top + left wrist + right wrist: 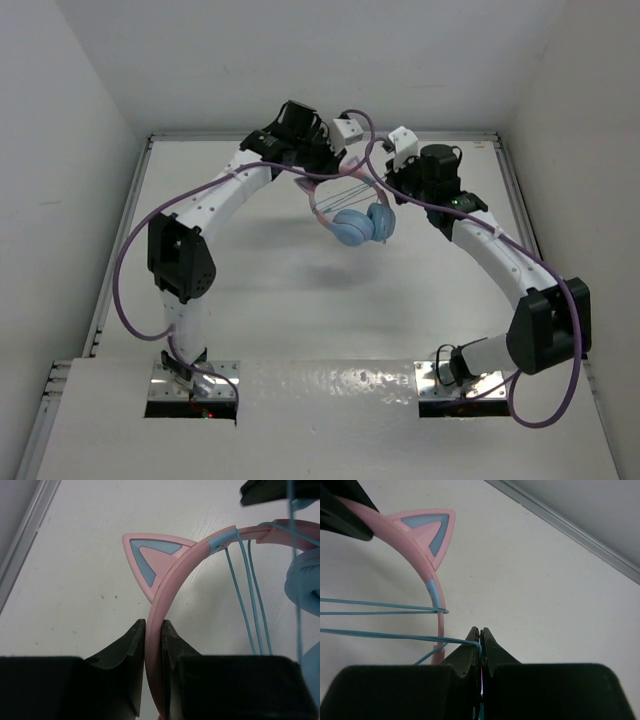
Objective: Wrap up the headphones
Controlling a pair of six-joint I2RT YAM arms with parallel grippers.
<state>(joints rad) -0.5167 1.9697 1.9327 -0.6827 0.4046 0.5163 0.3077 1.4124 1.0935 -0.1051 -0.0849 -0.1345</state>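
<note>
1. Top external view: shows the headphones [352, 228] hanging above the counter [300, 300], toward its far side, between the left arm [215, 200] and the right arm [490, 250].
2. Noted on them: thin pink headband [172, 575]; pink cat ear [150, 560] with a light blue inset; short light blue patch on the band; two round light blue ear cups [380, 220] side by side at the lowest point; thin teal cable [380, 634].
3. Left wrist view only: left jaws clamped on the headband, one on each side of the band, just below the cat ear. Also shows three cable strands dropping from the band near the blue patch, and part of an ear cup at the right edge.
4. Right wrist view only: right jaws pinching the cable, tips almost together. Shows the strand bending at the tips and running left, with two more strands meeting the band by the blue patch. Lower band end just beside these jaws; contact unclear.
5. Top view alone: gives the whole arc and both cups together, the cable only as faint lines across the arc. Also shows purple robot cables [125, 270] looping along both arms.
</note>
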